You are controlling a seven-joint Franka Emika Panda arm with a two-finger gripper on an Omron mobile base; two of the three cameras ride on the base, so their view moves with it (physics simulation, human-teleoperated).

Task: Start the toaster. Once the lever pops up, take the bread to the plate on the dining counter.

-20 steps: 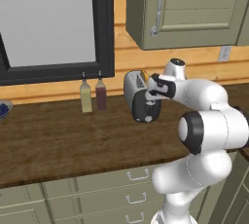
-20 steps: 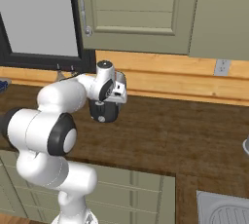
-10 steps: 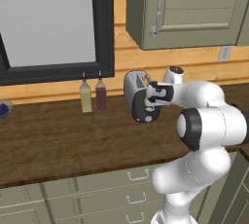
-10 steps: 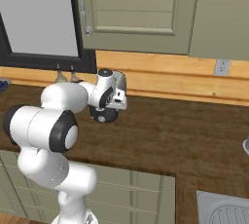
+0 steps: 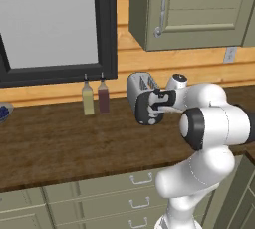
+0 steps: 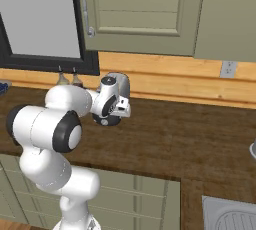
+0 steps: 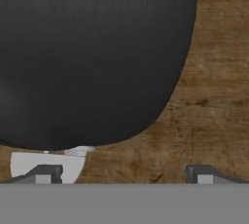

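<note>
Gripper (image 7: 124,172) parked right at the toaster (image 5: 141,87), jaws spread wide, holding nothing.
Toaster at the back of the counter (image 5: 64,138), just right of two bottles (image 5: 95,96).

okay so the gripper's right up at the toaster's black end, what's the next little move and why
Probably raise the open gripper off the lever, which is already pressed down. In the hand view the toaster shows its black end close ahead, fingertips spread wide, nothing held. The lever itself I can't make out.
</note>
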